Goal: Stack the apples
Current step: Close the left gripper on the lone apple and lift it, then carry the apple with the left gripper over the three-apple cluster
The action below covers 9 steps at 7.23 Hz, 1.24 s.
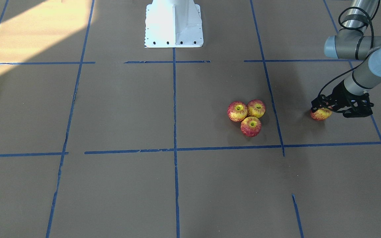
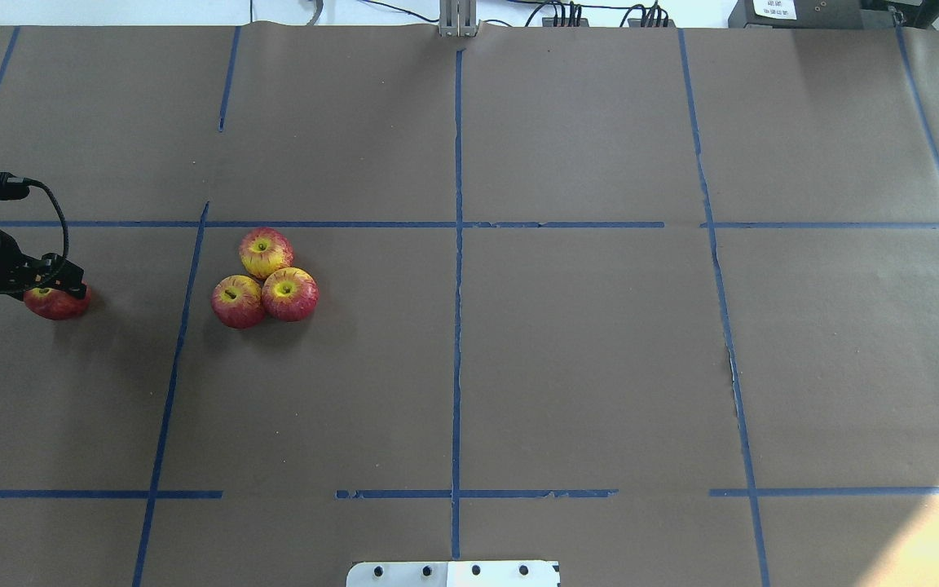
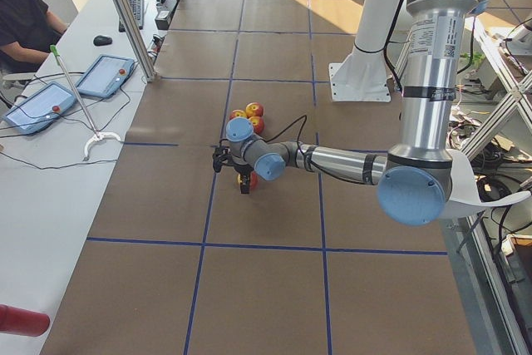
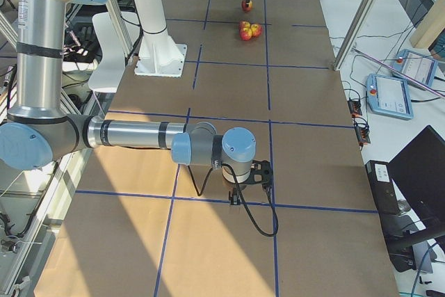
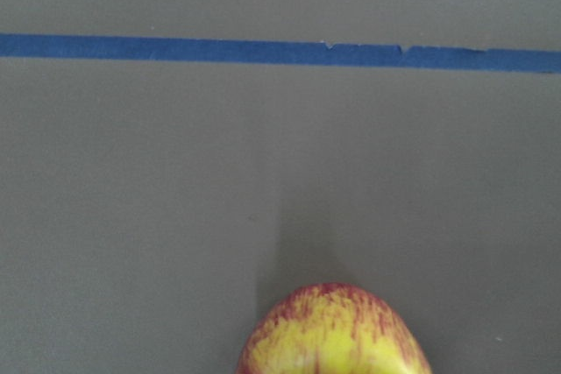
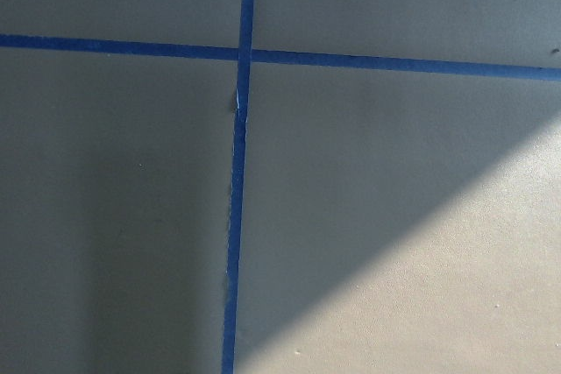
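Observation:
Three apples (image 2: 266, 277) lie touching in a cluster on the brown table, left of centre in the overhead view; they also show in the front view (image 1: 248, 115). A fourth apple (image 2: 56, 302) lies apart near the table's left edge, also in the front view (image 1: 321, 114) and at the bottom of the left wrist view (image 5: 331, 332). My left gripper (image 2: 54, 285) hangs straight over this apple, its fingers spread at the apple's top, and the apple rests on the table. My right gripper (image 4: 236, 196) shows only in the exterior right view, low over bare table; it is open.
Blue tape lines (image 2: 456, 244) divide the brown paper table into squares. The robot's white base (image 1: 174, 23) stands at the table's robot side. A person, tablets and cables are on a side bench (image 3: 50, 106) beyond the table's far edge.

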Tool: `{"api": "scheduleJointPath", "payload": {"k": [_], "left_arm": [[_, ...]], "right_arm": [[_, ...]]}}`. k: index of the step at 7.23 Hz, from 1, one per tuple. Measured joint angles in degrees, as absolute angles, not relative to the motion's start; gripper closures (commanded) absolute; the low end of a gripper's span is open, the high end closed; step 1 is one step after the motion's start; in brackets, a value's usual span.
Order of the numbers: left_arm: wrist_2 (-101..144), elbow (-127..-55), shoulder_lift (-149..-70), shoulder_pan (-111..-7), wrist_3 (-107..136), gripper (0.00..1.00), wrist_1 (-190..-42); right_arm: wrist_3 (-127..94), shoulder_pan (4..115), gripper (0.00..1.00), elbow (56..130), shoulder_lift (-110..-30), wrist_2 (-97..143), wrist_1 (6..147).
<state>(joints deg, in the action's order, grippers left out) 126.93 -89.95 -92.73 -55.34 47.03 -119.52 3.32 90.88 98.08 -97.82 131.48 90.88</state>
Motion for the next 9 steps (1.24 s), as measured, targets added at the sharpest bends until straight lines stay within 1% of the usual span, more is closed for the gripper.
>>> {"api": "scheduleJointPath", "payload": {"k": [1, 2, 3, 5, 7, 9], "left_arm": [[127.1, -90.1, -93.0, -55.3, 47.1, 1.0, -119.5], [127.4, -91.0, -93.2, -55.3, 47.1, 1.0, -119.2], [127.9, -93.6, -93.1, -55.5, 47.1, 1.0, -118.6], [129.6, -101.3, -94.7, -55.7, 50.1, 1.0, -112.7], [130.0, -103.9, -101.3, -54.9, 60.7, 1.0, -107.4], [129.7, -103.3, -107.9, -49.9, 69.1, 1.0, -103.1]], "right_arm": [[3.3, 90.9, 0.0, 98.1, -97.8, 131.5, 90.9], [3.3, 90.9, 0.0, 98.1, -97.8, 131.5, 90.9], [3.3, 90.9, 0.0, 98.1, -97.8, 131.5, 90.9], [3.3, 90.9, 0.0, 98.1, -97.8, 131.5, 90.9], [3.3, 90.9, 0.0, 98.1, -97.8, 131.5, 90.9], [3.3, 90.9, 0.0, 98.1, -97.8, 131.5, 90.9]]}}
